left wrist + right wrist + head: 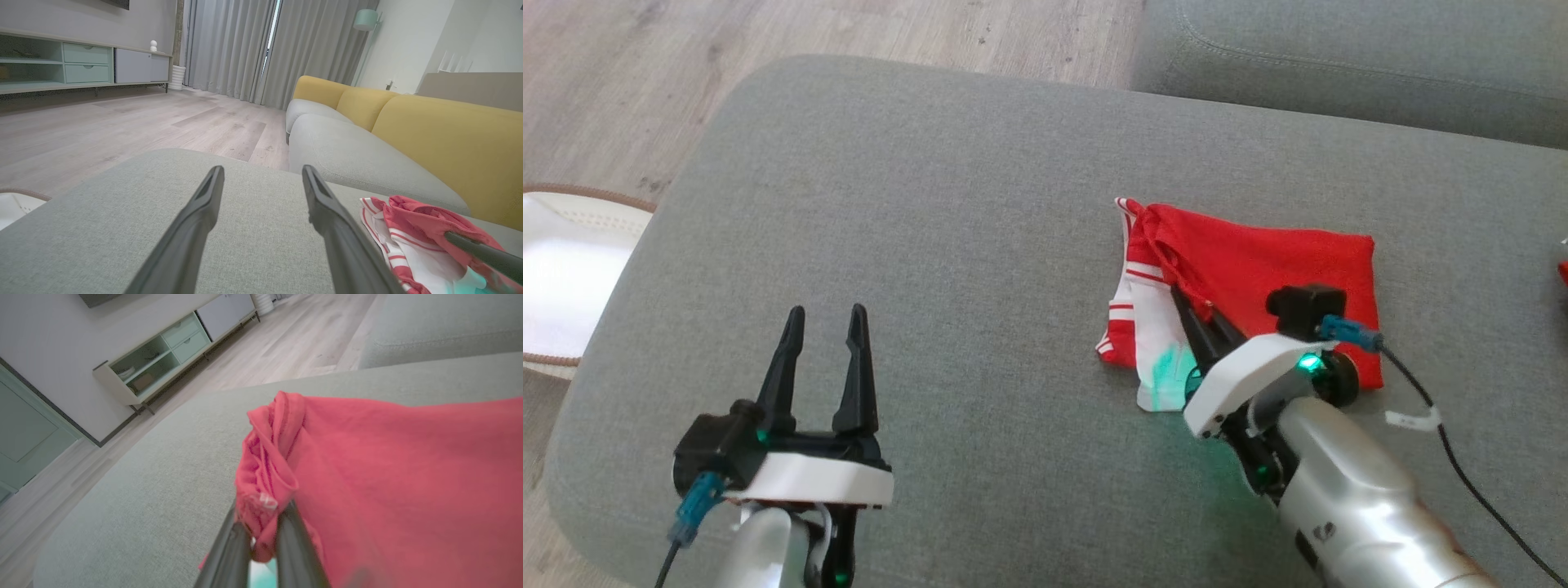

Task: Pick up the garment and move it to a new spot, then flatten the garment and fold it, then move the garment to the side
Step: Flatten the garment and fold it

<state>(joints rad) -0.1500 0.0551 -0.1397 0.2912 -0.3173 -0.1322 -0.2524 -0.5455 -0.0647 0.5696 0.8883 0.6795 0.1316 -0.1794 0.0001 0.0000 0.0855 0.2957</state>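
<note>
The garment (1258,269) is red cloth with a white, red-striped part, lying partly folded on the grey cushion (931,245) right of centre. My right gripper (1192,306) is shut on a bunched red edge of the garment (265,486), its fingers (294,547) pinching the fabric and lifting it slightly. My left gripper (825,314) hovers open over bare cushion at the lower left, well apart from the cloth. In the left wrist view the garment (408,232) lies to the right of my open fingers (327,216), with the right gripper's dark finger (482,251) on it.
A second grey cushion (1339,57) lies at the back right, with yellow backrests (449,130) behind. A white basket (564,278) stands on the wooden floor (645,65) to the left. A black cable (1462,457) trails from my right wrist.
</note>
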